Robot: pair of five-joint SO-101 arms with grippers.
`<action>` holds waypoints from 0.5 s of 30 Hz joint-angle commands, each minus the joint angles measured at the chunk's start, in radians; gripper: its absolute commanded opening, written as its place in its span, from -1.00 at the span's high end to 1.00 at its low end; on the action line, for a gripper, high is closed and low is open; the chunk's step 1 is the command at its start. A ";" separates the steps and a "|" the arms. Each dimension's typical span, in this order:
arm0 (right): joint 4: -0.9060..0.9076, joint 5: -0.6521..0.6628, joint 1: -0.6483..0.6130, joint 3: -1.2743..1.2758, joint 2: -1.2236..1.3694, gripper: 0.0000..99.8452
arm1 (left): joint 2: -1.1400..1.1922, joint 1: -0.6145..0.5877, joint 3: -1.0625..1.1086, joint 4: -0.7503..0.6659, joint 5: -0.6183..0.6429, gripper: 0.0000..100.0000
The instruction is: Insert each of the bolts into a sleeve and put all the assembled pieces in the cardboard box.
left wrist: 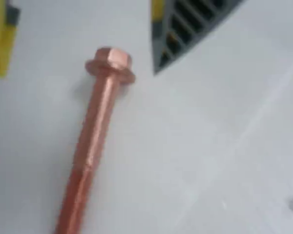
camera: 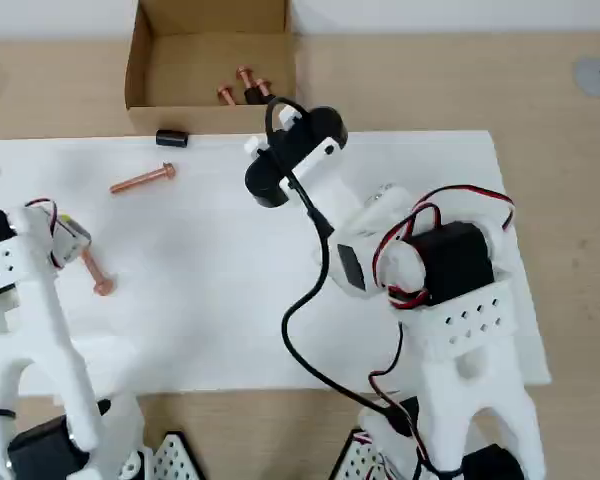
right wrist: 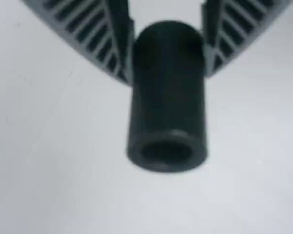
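Black sleeve (right wrist: 167,97) clamped between fingers (right wrist: 97,29) — hollow end showing.

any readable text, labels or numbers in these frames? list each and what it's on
None: no text, label or number can be read. The cardboard box, the bolts, the sleeve in the right gripper and the white mat show no print.

The left arm (camera: 30,300) is standing at the left edge of the white sheet (camera: 210,320) with its wrist bending down, and the left gripper (left wrist: 78,58) is holding its fingers (left wrist: 185,24) wide apart. The right arm (camera: 430,280) is stretching from the near right corner toward the far edge, and the right gripper (right wrist: 167,73) is clamping a sleeve (right wrist: 166,122) between both fingers.
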 commanded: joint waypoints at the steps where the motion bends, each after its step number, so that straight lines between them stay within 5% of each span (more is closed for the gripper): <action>1: 0.003 -0.006 -0.007 -0.059 -0.028 0.98 | -0.022 0.021 -0.009 -0.012 -0.006 0.57; 15: 0.005 -0.006 -0.007 -0.059 -0.028 0.98 | 0.203 0.020 -0.123 0.158 -0.075 0.58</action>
